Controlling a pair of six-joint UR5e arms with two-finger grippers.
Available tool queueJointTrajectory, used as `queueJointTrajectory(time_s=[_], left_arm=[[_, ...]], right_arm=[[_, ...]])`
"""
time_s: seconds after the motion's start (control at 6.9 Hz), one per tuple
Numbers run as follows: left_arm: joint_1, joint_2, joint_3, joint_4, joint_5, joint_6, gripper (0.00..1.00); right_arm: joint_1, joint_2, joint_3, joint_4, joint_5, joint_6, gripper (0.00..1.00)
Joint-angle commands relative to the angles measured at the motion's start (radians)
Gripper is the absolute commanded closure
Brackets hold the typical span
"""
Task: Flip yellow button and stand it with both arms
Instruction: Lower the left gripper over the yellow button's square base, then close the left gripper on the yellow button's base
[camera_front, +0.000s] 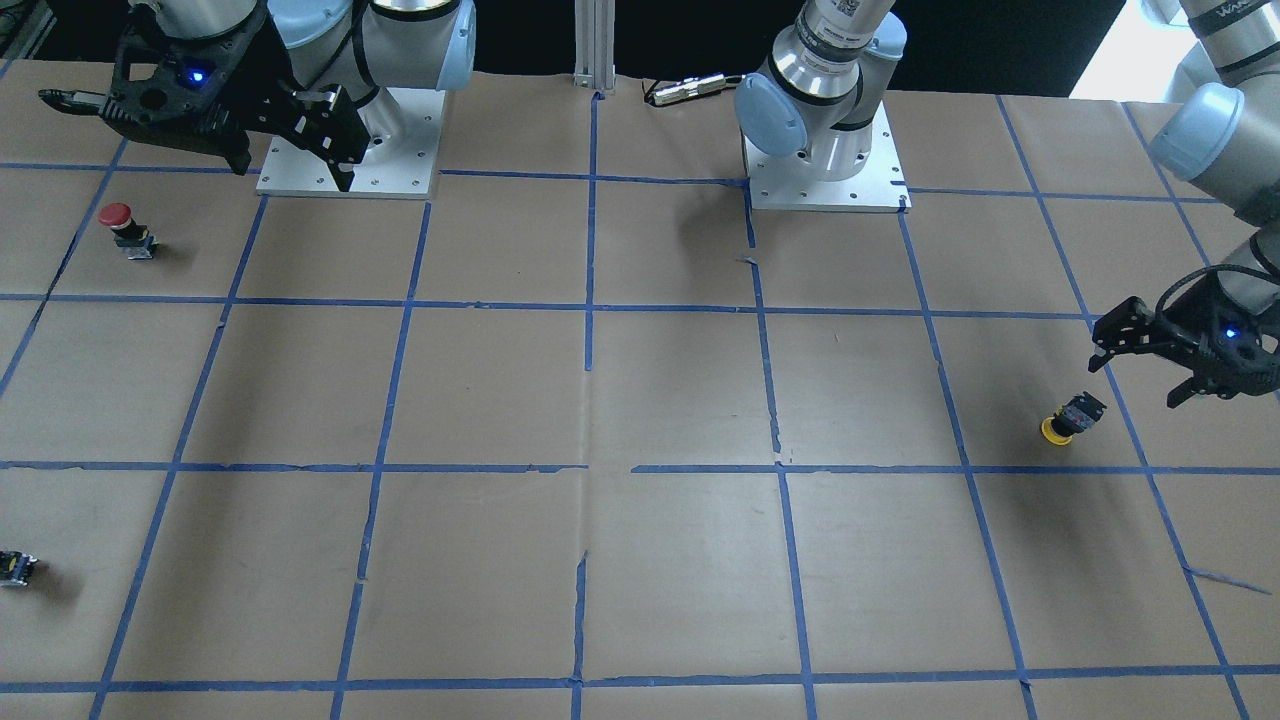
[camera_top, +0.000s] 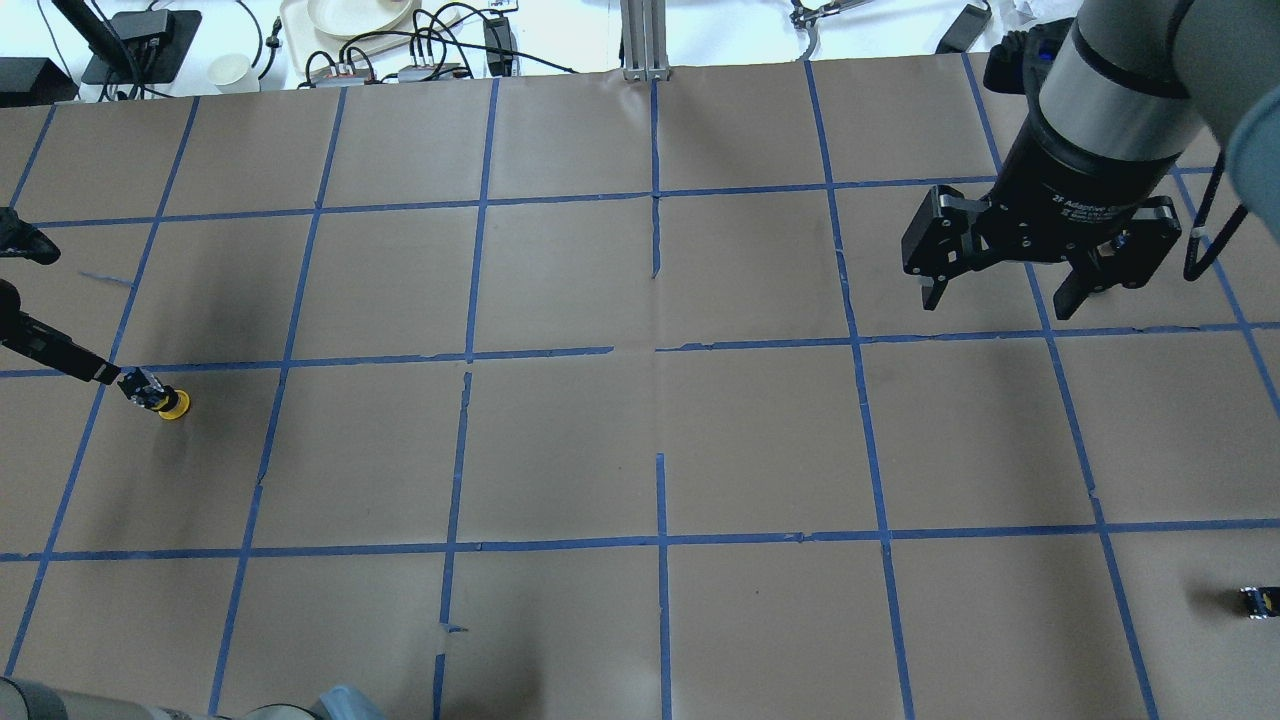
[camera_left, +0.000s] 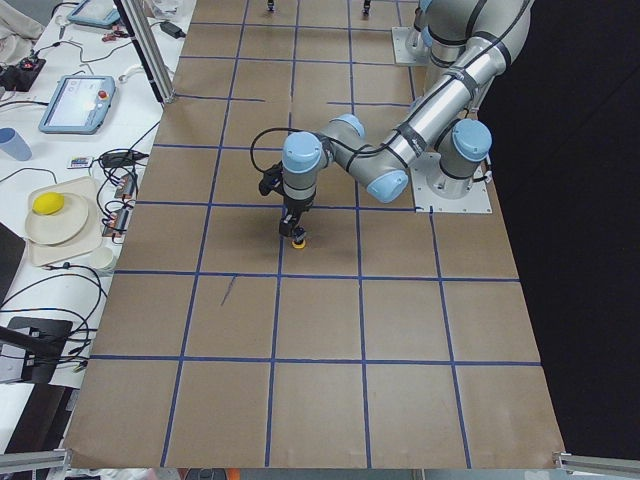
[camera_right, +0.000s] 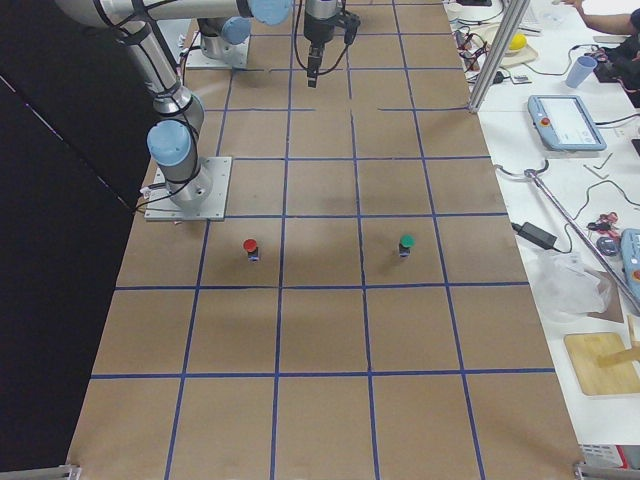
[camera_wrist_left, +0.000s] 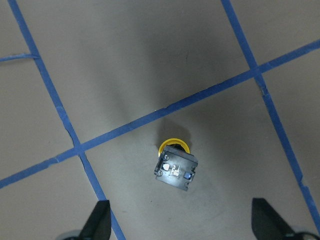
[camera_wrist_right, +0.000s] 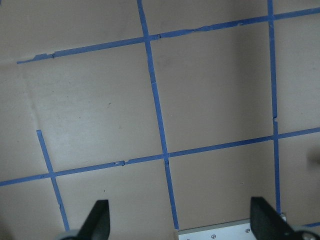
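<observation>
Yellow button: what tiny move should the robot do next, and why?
Probably lower the left gripper around the yellow button. The gripper is open and hangs just above it. The button's cap is down at the table with the dark body facing up, so it needs grabbing before any flip.

**Brown-papered table with scattered push buttons**

The table (camera_front: 660, 400) is covered in brown paper gridded with blue tape (camera_front: 590, 308). On it, the yellow button (camera_front: 1062, 423) rests cap-down and tilted. A red-capped button (camera_front: 122, 228) and a green-capped button (camera_right: 406, 244) stand upright, well apart. Two metal base plates (camera_front: 350, 165) sit at the robot's side.
</observation>
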Motion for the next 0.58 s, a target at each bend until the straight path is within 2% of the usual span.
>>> queueJointTrajectory(time_s=[0.0,0.43], left_arm=[[0.000,-0.044,-0.010,0.003,-0.017,0.086,0.02],[0.000,-0.075,-0.024,0.041,-0.014,0.078,0.03]], right_arm=[[0.000,0.000,0.000,-0.001,-0.006,0.000,0.00],[0.000,0.000,0.000,-0.001,-0.006,0.000,0.00]])
